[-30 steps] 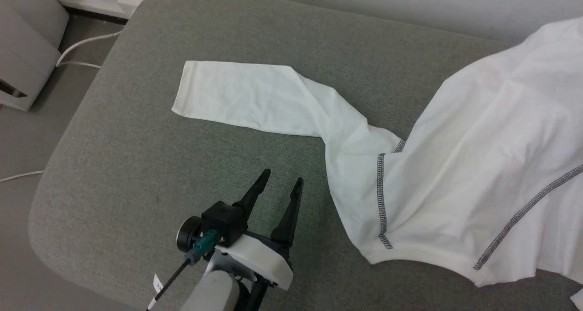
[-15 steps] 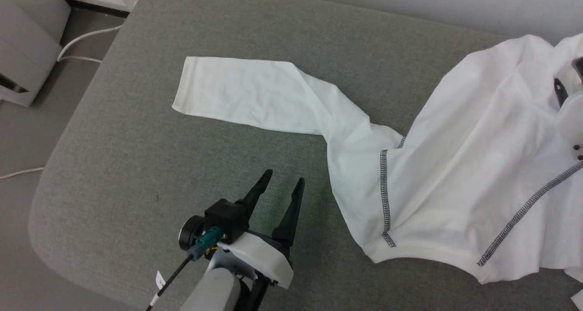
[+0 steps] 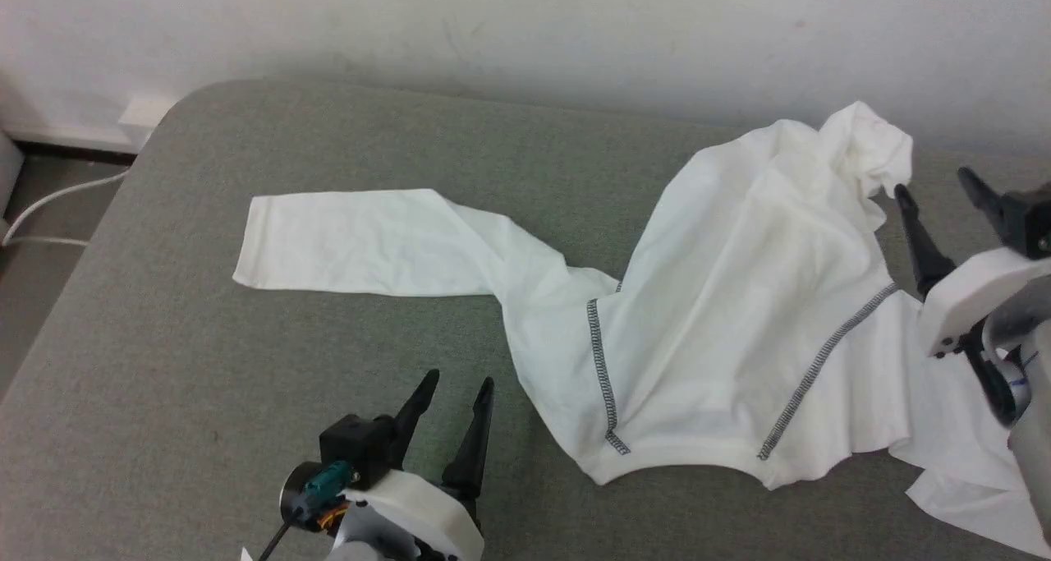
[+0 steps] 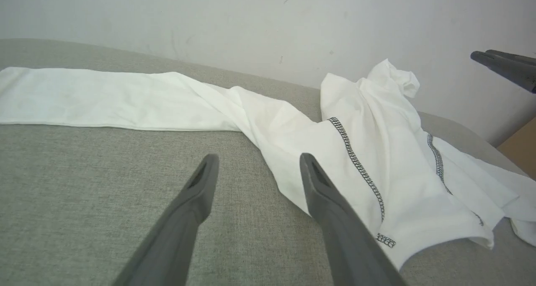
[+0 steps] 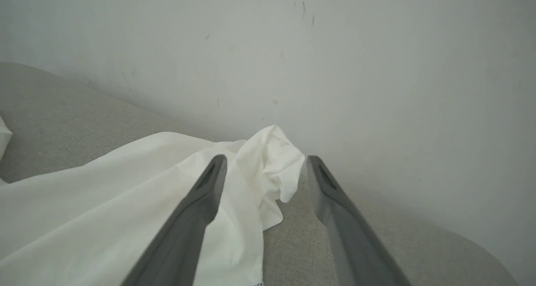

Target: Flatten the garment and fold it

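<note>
Head view: the garment (image 3: 739, 298) is lying on a grey cushion (image 3: 205, 380), unfolded and rumpled. One sleeve (image 3: 353, 241) is stretching flat out to the left of the garment's body. The body is rising in long creases toward a bunched end (image 3: 870, 146) at the garment's far side, next to the wall (image 3: 493, 27). Dark stitching (image 3: 599, 356) is running along two seams down to the near hem. The left gripper (image 3: 461, 378) is hovering just left of the garment's near hem, over bare cushion. It is released, jaws standing apart and gripping nothing. The right gripper (image 3: 932, 180) is sitting just right of the bunched end, also released. Its fingers are pointing away and are not touching the cloth. More garment cloth is spreading below and behind that arm.

Left wrist view: the left gripper (image 4: 258, 156) is pointing at the place where sleeve meets body. Its right finger is overlapping the garment (image 4: 377, 131) in this view; whether it is touching, I cannot tell. The right gripper's dark fingers (image 4: 502, 66) are showing well to the right of the garment, against the wall.

Right wrist view: the right gripper (image 5: 266, 157) is holding its jaws wide. The garment's bunched end (image 5: 272, 152) is showing between them, beyond the tips. Nothing is being clamped. The cloth (image 5: 125, 185) is sloping away to the left over the cushion.
</note>
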Robot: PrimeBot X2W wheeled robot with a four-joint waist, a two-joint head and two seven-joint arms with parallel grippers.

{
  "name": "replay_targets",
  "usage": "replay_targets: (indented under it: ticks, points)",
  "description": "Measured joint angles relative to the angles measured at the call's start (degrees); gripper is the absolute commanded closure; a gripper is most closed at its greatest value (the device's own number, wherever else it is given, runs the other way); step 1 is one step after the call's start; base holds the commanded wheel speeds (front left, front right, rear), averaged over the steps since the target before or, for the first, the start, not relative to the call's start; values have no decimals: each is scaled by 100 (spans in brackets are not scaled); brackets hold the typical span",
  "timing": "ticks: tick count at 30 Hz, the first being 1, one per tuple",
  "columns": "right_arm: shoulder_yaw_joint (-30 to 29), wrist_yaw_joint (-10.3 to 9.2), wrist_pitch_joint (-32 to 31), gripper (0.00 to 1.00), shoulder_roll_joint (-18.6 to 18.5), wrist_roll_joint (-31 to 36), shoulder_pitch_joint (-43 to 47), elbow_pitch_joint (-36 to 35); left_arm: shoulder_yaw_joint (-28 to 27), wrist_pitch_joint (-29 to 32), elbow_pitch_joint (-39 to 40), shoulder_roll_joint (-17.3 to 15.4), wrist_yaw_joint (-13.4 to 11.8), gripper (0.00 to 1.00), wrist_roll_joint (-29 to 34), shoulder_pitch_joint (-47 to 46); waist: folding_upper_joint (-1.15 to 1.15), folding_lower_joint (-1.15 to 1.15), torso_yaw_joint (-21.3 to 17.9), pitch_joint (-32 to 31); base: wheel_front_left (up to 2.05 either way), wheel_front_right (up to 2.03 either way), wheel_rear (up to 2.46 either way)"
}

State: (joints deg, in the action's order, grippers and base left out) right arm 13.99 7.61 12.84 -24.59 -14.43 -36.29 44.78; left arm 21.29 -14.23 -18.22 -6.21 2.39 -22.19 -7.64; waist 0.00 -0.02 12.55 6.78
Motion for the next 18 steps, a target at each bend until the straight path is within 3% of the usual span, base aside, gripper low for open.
replay_targets:
  ticks: [8, 18]
  points:
    - [-748, 0, 127, 0, 600, -124, 1779, -1839, -10, 367, 42, -169, 2, 0, -202, 344, 0, 0, -641, -341, 0, 0, 0]
    - [-1292, 0, -343, 0, 1640, 378, 3543, -3866, 135, 1666, 29, -256, 110, 0, -677, 407, 0, 1, -1242, -433, 0, 0, 0]
